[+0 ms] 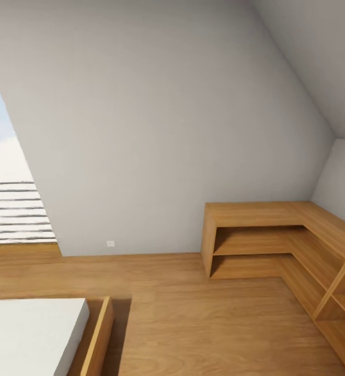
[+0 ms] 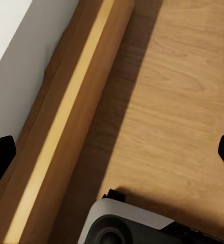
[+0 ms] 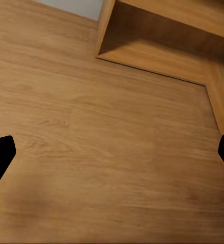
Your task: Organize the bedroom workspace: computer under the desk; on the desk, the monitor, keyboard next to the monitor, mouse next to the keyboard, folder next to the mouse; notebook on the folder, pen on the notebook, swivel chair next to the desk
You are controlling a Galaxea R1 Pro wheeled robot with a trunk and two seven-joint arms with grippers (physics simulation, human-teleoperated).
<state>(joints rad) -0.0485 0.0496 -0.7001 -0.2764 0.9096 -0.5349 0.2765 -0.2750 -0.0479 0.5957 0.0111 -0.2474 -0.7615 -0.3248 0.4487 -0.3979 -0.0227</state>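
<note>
I am in the bedroom, facing a grey sloped wall (image 1: 157, 130) over a light wood plank floor (image 1: 193, 324). The desk, the swivel chair and the other things of the task are out of view. My left gripper (image 2: 112, 155) hangs open above the floor beside a bed's wooden side rail (image 2: 66, 127), its dark fingertips (image 2: 0, 157) wide apart with nothing between them. My right gripper (image 3: 112, 155) is open too, over bare floor, with nothing between its fingertips (image 3: 0, 155).
A bed with a white mattress (image 1: 31, 334) in a wooden frame (image 1: 96, 339) stands at the lower left. A low L-shaped light-wood cabinet (image 1: 277, 214) runs along the right wall. A bright window (image 1: 5, 172) is at far left. My grey base (image 2: 122, 223) sits beside the bed rail.
</note>
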